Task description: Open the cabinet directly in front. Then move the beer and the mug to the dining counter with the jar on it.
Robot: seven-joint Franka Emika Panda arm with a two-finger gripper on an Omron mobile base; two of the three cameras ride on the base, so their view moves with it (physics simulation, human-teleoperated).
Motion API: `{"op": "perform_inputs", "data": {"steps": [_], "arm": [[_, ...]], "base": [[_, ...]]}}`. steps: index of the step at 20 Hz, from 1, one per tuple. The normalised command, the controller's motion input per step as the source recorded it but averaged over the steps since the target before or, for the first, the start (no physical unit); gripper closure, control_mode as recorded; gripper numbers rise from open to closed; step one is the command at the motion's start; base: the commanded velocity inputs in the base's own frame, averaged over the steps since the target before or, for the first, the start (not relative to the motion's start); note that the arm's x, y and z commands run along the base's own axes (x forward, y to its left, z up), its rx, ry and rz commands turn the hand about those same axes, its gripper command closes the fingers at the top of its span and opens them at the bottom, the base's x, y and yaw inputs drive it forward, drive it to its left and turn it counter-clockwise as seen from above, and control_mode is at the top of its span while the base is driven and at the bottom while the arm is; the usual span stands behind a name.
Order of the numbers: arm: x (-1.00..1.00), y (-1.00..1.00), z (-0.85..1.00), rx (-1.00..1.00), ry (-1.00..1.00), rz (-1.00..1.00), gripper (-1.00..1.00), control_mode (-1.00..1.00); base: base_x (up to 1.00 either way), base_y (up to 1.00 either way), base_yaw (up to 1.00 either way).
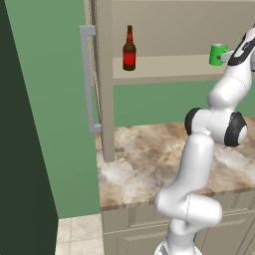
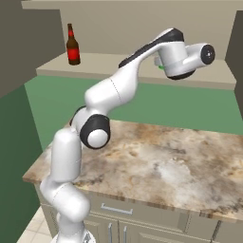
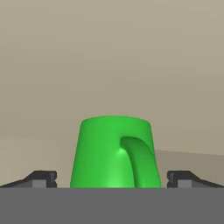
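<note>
Hand view puts the gripper [image 3: 112,178] level with the mug [image 3: 114,151], jaws spread wide, one tip either side of it and neither touching — a stance that suits closing on the body, handle facing the camera. The mug stands upright on the shelf [image 1: 169,67] of the cabinet [image 1: 103,99], whose door is swung open. The beer [image 1: 129,49] stands upright well to its left. Below lies a marble worktop [image 2: 156,161] — green wall behind.
</note>
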Motion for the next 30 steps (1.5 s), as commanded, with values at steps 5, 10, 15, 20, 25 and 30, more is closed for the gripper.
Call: {"op": "perform_inputs", "data": {"steps": [5, 10, 15, 20, 25, 30], "arm": [[0.25, 0.13, -0.14, -0.01, 0.00, -0.01, 1.00, -1.00], [0.12, 0.18, -0.02, -0.02, -0.01, -0.05, 1.00, -1.00], [-0.33, -0.01, 0.00, 0.00, -0.15, -0.09, 1.00, -1.00], [-0.59, 0.00, -0.02, 0.00, -0.19, -0.12, 1.00, -1.00], [-0.76, 0.09, 0.00, 0.00, -0.23, -0.12, 1.00, -1.00], [-0.74, 0.56, 0.14, 0.00, -0.10, -0.14, 1.00, -1.00]], "base": [[0.00, 0.00, 0.00], [0.00, 0.00, 0.00], [0.00, 0.00, 0.00], [0.00, 0.00, 0.00], [0.00, 0.00, 0.00], [0.00, 0.00, 0.00]]}}
